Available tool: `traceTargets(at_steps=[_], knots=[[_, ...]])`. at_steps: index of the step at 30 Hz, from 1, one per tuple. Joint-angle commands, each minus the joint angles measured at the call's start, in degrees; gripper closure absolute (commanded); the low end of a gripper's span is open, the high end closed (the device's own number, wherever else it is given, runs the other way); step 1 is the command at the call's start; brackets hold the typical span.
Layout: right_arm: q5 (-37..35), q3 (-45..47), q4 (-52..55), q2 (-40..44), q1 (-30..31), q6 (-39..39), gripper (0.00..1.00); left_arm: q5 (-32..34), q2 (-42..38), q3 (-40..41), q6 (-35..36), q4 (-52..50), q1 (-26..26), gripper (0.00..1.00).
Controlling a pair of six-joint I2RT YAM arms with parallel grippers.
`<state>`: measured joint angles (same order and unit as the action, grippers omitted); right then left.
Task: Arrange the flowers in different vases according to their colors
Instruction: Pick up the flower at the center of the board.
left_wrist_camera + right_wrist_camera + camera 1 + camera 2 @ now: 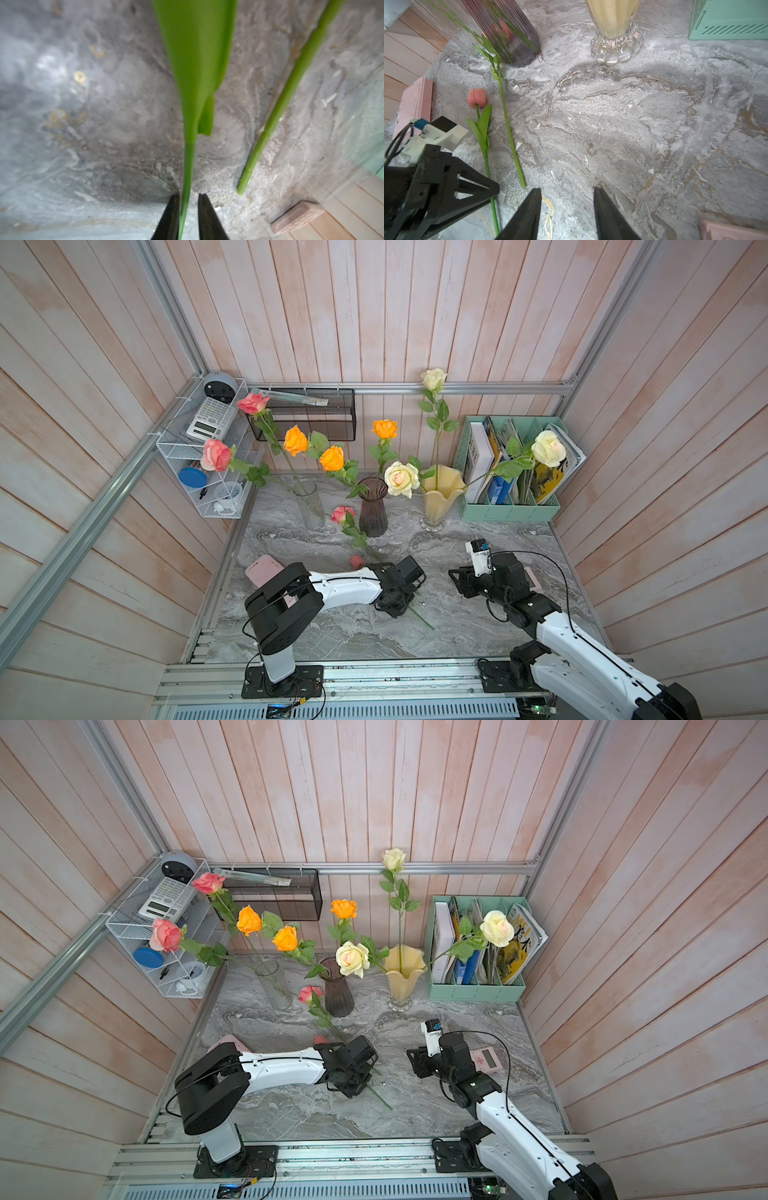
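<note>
A grey marbled table (457, 614) fills the floor of a booth with plank walls (374, 302). Two white-and-black arms reach over it from the near edge: the left arm (345, 589) is stretched low across the middle and the right arm (557, 635) is raised beside it. At the back right stands a mint-green file holder (511, 512). Along the back, in a row, stand a clear glass vase (311, 506) holding two pink roses (216, 455), a dark purple vase (372, 510) with orange roses (331, 458) leaning out of it, and a pale yellow vase (440, 493) holding three cream roses (402, 479). A third pink rose (343, 514) lies on the table. Its bloom is between the clear and purple vases, and its stem runs toward the left arm. Near it, but not touching it, lies a pink tulip (476, 98). The left gripper (189, 196) sits low at the table, its jaws almost together astride the tulip's thin stem. One finger (171, 216) touches the stem and a slim gap shows on the other side, so I cannot tell whether the stem is truly pinched. The right gripper (566, 190) hangs over bare table, jaws apart, with nothing between them.
</note>
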<state>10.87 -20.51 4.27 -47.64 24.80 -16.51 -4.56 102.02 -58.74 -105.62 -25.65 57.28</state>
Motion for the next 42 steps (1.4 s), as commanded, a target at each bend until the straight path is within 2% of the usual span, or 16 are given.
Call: traceTargets(at_steps=[1, 2, 10, 18, 24, 30, 34, 42], knots=[[-0.96, 0.91, -1.7, 0.53, -0.29, -0.61, 0.53, -1.89, 2.65, 0.6, 1.73, -7.63, -0.24, 0.96], [-0.94, 1.0, -1.97, 0.53, -0.36, -0.58, 0.52, -2.73, 2.86, 0.9, 1.82, -7.24, -0.24, 1.0], [-0.55, 1.79, -3.74, 0.44, -0.34, -0.34, 0.53, -3.41, 2.41, 2.03, 2.78, -8.62, -0.24, 1.0], [-0.2, 2.36, -5.09, -0.22, -0.35, -0.08, 0.52, 1.32, -2.67, -0.94, 6.24, -14.29, -0.24, 1.0], [-0.37, 2.21, -5.15, -0.17, -0.34, 0.24, 0.53, 5.74, -10.06, 1.69, 6.89, -16.6, -0.24, 1.0], [-0.33, 1.58, -5.24, -1.12, -0.33, 0.57, 0.52, 13.23, -21.46, 6.99, 5.16, -19.86, 0.53, 1.0], [-0.11, 1.02, -5.41, -2.21, -0.31, 0.77, 0.52, 21.28, -30.74, 9.95, 3.14, -24.69, 1.69, 1.0], [-0.24, 0.45, -5.2, -3.93, -0.34, 1.43, 0.52, 38.08, -43.97, 7.33, 3.23, -39.68, 4.72, 1.0]])
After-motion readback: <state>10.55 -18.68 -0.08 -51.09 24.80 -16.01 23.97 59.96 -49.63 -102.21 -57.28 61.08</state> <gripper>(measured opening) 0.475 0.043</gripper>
